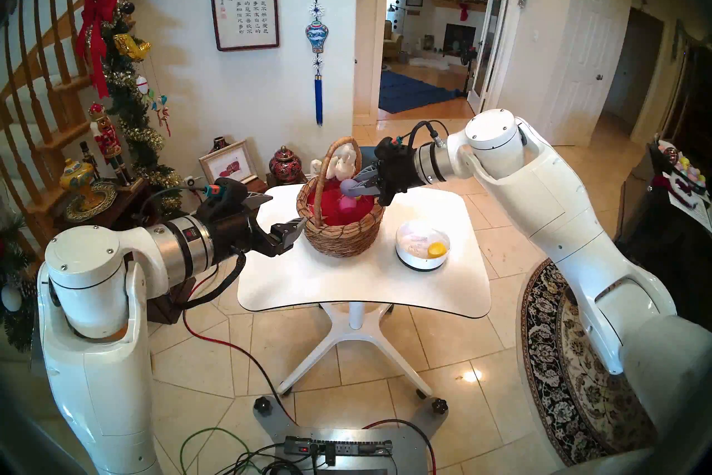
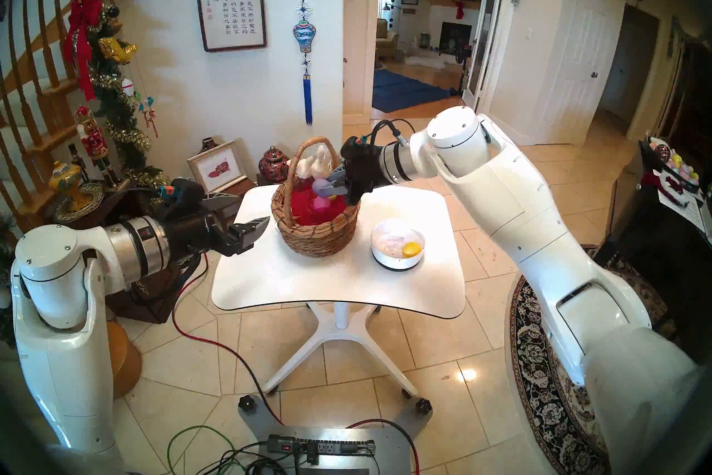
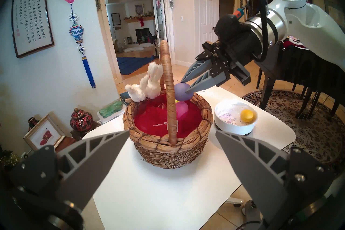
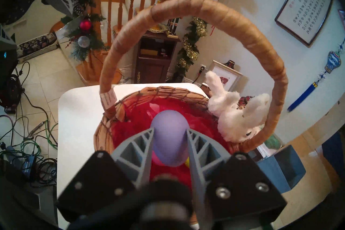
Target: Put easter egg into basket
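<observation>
Fingers (image 4: 193, 146) of the right gripper (image 4: 169, 130) pinch a smooth lilac plastic easter egg (image 4: 169, 138) between their grey tips, one finger on each side of it. The egg hangs just above the red lining of the round brown woven wicker basket (image 3: 168, 149), inside the rim on the far right side and under the tall arched handle (image 4: 214, 11). Below it, a pink egg (image 3: 182, 110) lies in the lining. A white plush bunny (image 3: 149, 84) sits at the basket's rim beside the egg. The left gripper (image 3: 171, 136) hovers near the basket with its fingers spread wide and nothing between them. The basket stands on the white bench (image 1: 346, 289), near a low round white bowl (image 1: 422, 260) with a yellow egg (image 1: 438, 250) inside.
</observation>
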Action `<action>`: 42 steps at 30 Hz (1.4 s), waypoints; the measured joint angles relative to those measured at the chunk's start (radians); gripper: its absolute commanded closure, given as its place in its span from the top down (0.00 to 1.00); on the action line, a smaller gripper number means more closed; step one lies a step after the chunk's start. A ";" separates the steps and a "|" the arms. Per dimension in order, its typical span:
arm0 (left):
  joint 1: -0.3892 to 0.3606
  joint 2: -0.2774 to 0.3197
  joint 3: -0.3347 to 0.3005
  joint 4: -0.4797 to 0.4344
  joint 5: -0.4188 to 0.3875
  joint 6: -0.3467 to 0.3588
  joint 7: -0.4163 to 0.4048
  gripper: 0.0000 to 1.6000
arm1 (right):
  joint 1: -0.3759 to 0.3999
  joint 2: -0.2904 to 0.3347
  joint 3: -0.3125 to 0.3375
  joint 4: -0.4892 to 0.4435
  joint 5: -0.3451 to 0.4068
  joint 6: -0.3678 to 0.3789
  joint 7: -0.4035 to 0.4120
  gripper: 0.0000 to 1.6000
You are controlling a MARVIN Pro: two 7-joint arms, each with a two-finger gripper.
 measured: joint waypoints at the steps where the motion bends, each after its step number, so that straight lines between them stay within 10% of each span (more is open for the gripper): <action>1: 0.000 0.000 0.000 0.000 0.000 0.000 0.000 1.00 | 0.001 -0.001 0.000 0.007 0.002 -0.009 0.004 0.27; 42: 0.000 0.000 0.000 0.000 0.000 0.000 0.000 1.00 | 0.124 -0.143 -0.034 0.294 -0.041 -0.212 0.094 0.25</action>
